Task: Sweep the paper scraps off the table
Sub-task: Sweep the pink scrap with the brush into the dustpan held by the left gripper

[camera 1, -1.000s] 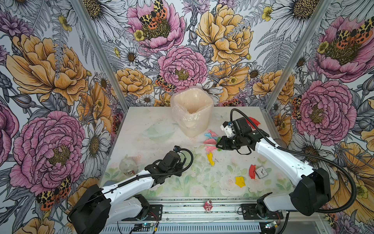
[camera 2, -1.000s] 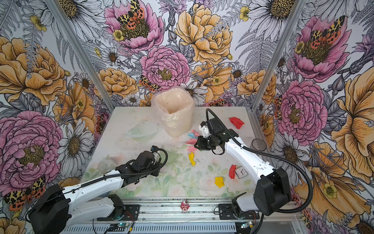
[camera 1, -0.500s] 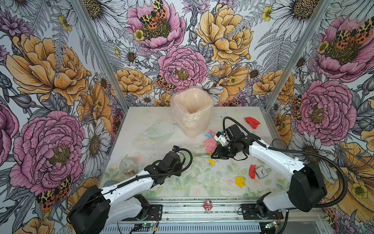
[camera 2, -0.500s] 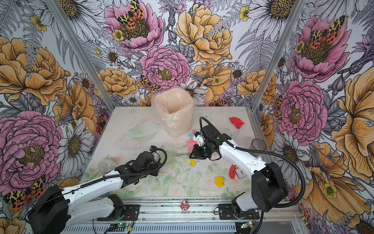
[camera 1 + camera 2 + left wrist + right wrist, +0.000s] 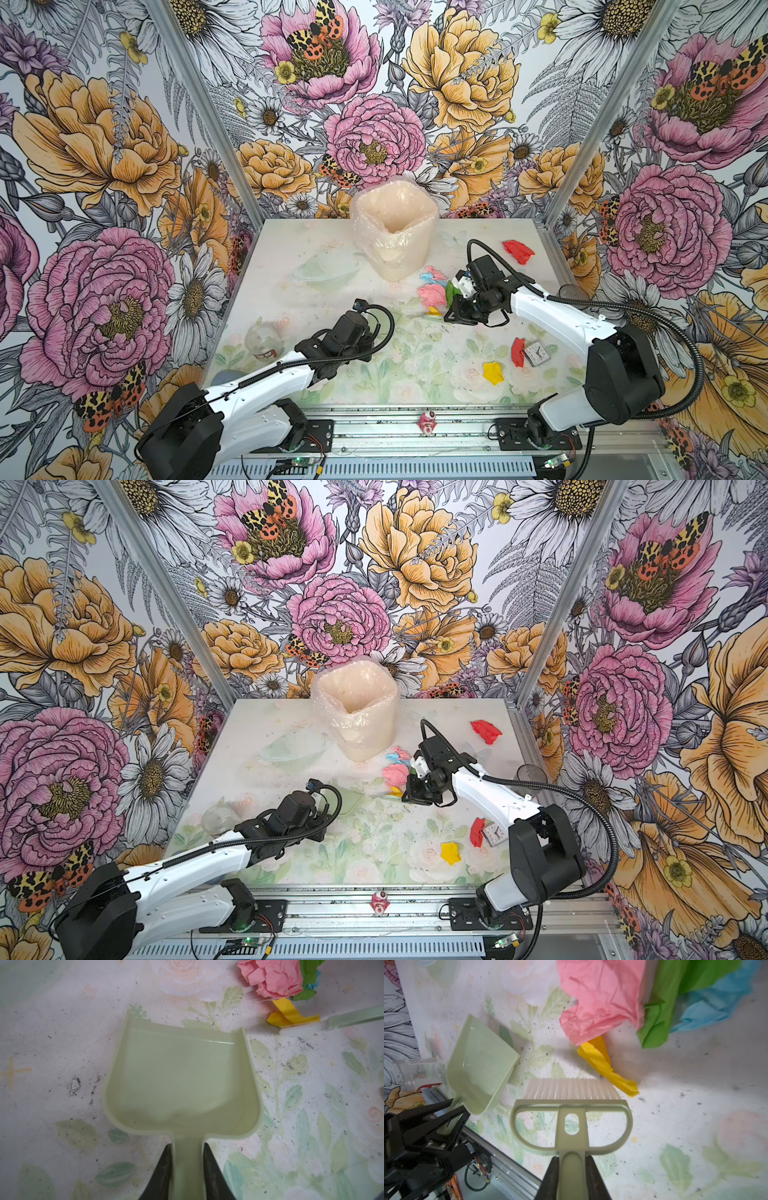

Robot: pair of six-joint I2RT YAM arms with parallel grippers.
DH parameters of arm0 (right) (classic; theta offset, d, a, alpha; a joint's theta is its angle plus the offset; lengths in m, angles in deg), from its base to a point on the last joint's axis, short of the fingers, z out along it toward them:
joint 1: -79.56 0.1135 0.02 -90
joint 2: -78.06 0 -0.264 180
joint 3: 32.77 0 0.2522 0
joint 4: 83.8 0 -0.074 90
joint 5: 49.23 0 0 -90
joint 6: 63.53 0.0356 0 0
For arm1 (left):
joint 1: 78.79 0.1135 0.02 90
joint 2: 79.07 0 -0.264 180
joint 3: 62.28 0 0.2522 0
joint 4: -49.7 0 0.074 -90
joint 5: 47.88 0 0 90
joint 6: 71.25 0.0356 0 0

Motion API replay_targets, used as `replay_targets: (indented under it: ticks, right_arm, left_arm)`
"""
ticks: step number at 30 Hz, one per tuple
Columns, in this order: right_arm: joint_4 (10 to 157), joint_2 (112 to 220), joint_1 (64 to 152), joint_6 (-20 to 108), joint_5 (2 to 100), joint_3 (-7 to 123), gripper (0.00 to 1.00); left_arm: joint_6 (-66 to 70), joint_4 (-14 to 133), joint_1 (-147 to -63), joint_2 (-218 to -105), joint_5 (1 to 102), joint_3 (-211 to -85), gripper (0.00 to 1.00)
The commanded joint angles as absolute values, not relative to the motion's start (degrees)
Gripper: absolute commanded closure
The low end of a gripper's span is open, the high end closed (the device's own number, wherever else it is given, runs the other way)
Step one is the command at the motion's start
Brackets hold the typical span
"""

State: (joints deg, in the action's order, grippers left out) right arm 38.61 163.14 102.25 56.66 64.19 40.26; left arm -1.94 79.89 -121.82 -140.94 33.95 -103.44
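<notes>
My left gripper (image 5: 187, 1147) is shut on the handle of a pale green dustpan (image 5: 182, 1084), which is held just above the table (image 5: 286, 245) with its mouth toward the scraps. My right gripper (image 5: 572, 1158) is shut on the handle of a matching brush (image 5: 572, 1109). Its white bristles (image 5: 571, 1088) touch a twisted yellow scrap (image 5: 608, 1068). Just beyond lie pink (image 5: 600, 1001), green (image 5: 660, 1012) and blue (image 5: 716, 1001) paper scraps. In a top view, a red scrap (image 5: 517, 251) lies at the back right, and another red (image 5: 517, 351) and a yellow one (image 5: 493, 372) lie near the front right.
A bag-lined bin (image 5: 392, 232) stands at the back middle, with a glass bowl (image 5: 328, 266) to its left. A clear jar (image 5: 262, 340) lies left of the left arm. A small clock (image 5: 536, 353) sits beside the front red scrap. A pink figurine (image 5: 427, 423) stands on the front rail.
My right gripper has carried the brush lower and toward the front. The left arm has hardly moved.
</notes>
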Motion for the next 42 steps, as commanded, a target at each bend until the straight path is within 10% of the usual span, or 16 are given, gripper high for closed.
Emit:
replay_targets:
  ticks: [1, 42]
  right_arm:
    - [39.5, 160.4, 101.0, 57.0, 54.6, 40.6, 1.0]
    - [46.9, 169.2, 106.9, 58.5, 59.9, 49.0, 1.0]
  left_arm:
    - [-1.9, 78.1, -122.3, -141.0, 33.6, -103.4, 1.0]
    - [4.2, 70.7, -129.3, -155.3, 36.6, -108.3, 1.0]
